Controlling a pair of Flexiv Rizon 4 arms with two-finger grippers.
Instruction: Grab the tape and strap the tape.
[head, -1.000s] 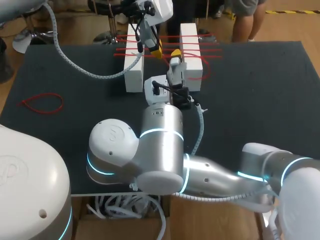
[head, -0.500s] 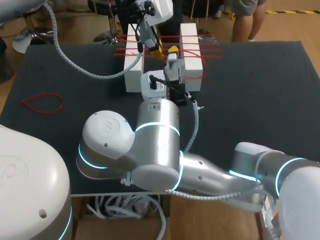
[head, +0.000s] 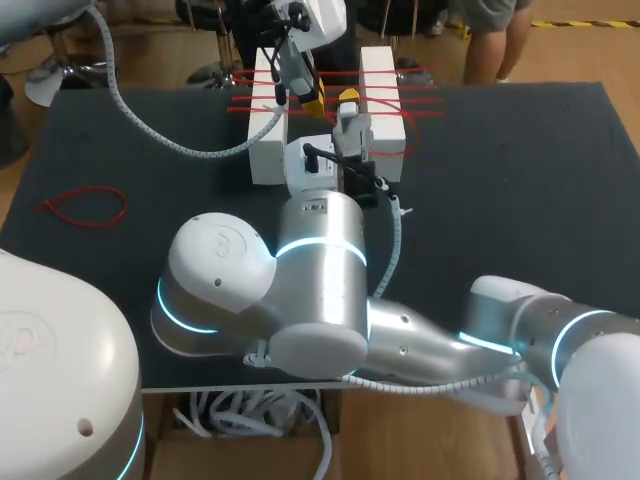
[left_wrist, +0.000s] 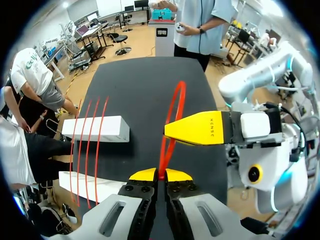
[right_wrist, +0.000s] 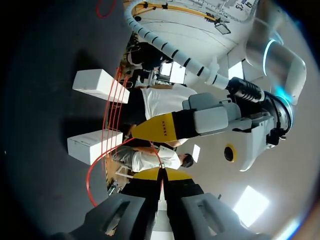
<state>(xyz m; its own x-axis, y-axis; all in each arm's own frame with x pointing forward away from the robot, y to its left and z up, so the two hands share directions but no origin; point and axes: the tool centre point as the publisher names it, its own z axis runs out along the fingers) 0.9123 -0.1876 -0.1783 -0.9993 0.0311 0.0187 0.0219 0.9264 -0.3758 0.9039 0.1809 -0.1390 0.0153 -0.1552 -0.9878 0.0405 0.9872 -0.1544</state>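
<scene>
Near the table's (head: 520, 180) far edge, the left gripper (left_wrist: 161, 175) and right gripper (right_wrist: 161, 173) each pinch the red tape (left_wrist: 173, 112) above the white blocks (head: 266, 140); strapping seems underway, and next its end needs pulling through to tighten the loop.

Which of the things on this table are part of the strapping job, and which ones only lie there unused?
Job in hand:
- red tape, gripped by the left gripper and the right gripper
- white blocks
- red straps already laid across them

Lying about:
- loose red loop on the table, left side
</scene>
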